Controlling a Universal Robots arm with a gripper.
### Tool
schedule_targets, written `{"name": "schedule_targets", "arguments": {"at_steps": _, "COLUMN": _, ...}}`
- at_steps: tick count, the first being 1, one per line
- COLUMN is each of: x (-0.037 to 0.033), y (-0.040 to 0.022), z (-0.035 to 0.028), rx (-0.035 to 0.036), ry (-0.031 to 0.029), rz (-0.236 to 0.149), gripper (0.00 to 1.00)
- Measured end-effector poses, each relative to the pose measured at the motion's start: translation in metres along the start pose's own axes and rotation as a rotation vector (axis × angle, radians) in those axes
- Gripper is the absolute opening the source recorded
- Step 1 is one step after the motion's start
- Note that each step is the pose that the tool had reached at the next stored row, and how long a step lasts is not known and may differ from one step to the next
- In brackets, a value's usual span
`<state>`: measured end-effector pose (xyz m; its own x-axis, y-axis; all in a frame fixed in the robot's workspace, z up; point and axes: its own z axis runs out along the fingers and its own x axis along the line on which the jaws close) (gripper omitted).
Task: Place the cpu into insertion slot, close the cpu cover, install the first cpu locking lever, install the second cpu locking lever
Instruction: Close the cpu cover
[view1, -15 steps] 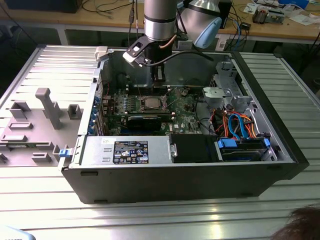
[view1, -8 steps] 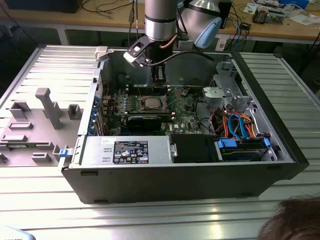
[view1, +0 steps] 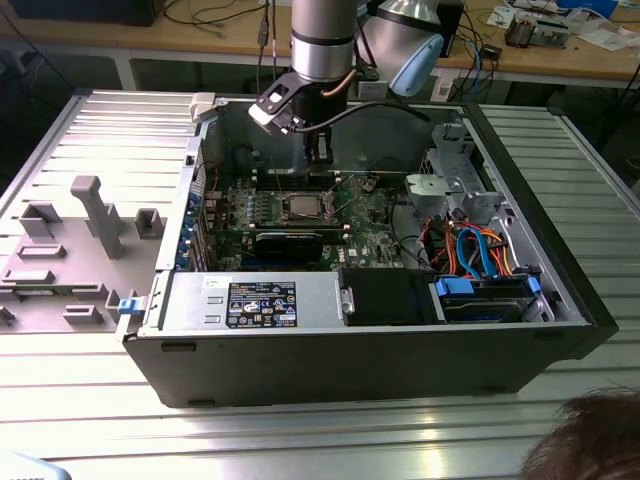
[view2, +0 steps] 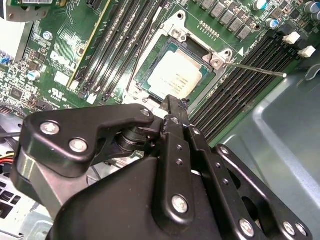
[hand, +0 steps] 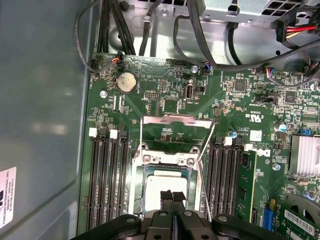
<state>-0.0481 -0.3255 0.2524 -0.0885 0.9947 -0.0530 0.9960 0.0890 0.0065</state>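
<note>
1. Grey metal computer case (view1: 380, 345) lies open; a person's hair (view1: 590, 440) is cut off at the exterior view's near right.
2. Green board (hand: 165, 80) lines its floor, toward the exterior view's left.
3. My gripper (hand: 172, 196) hangs over the insertion slot (hand: 137, 187), fingers (hand: 166, 197) pressed together on nothing, hiding one cpu (hand: 155, 182) edge.
4. Silvery cpu cover (hand: 177, 120) stands swung open beside it.
5. That cpu sits in the slot.
6. Thin locking levers (hand: 206, 152): ends hard to trace.

Bright, even overhead light fell on the scene, and pale glare streaked the ribbed metal table (view1: 300, 430) along its near edge. The computer case (view1: 400, 355) sat dimmer inside. In the second wrist view, the cpu (view2: 175, 75) top washed out pale.
</note>
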Motion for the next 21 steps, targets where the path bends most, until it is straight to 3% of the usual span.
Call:
{"name": "schedule_targets", "arguments": {"at_steps": 10, "x": -0.0004, "y": 0.0038, "z": -0.0013, "rx": 0.0001, "ry": 0.0000, "rz": 0.000, "gripper": 0.11}}
{"name": "schedule_targets", "arguments": {"at_steps": 21, "x": -0.0011, "y": 0.0060, "z": -0.0109, "rx": 0.0001, "ry": 0.0000, "rz": 0.000, "gripper": 0.11}}
